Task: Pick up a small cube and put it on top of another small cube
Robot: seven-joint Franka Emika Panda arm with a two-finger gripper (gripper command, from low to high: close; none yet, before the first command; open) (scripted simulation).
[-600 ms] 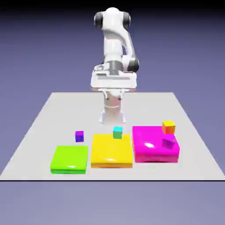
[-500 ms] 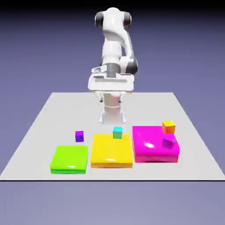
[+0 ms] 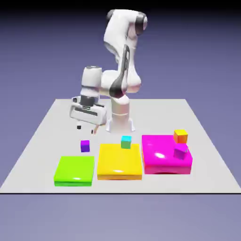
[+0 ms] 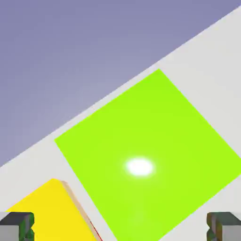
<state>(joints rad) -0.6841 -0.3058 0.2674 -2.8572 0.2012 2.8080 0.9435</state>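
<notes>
The small cube (image 3: 85, 146), dark purple, sits on the grey table (image 3: 42, 141) just behind the green slab (image 3: 74, 170). My gripper (image 3: 87, 128) hangs above and slightly behind the cube, apart from it, fingers spread open and empty. Other small cubes are a cyan cube (image 3: 126, 141) at the yellow slab's back edge, a magenta-pink cube (image 3: 180, 151) on the magenta slab and an orange cube (image 3: 180, 136) behind it. In the hand view my gripper (image 4: 120, 228) looks at the green slab (image 4: 150, 150), grey fingertips (image 4: 16, 226) at the bottom corners. The small cube is out of that view.
Three flat slabs lie in a row near the table's front edge: green, yellow slab (image 3: 119, 161) and magenta slab (image 3: 162, 157). A corner of the yellow slab (image 4: 47, 212) shows in the hand view. The robot's base (image 3: 120, 123) stands behind the yellow slab.
The arm has swung from the table's middle to the exterior view's left and lowered, so the hand now hangs over the small purple cube. The cubes have not moved.
</notes>
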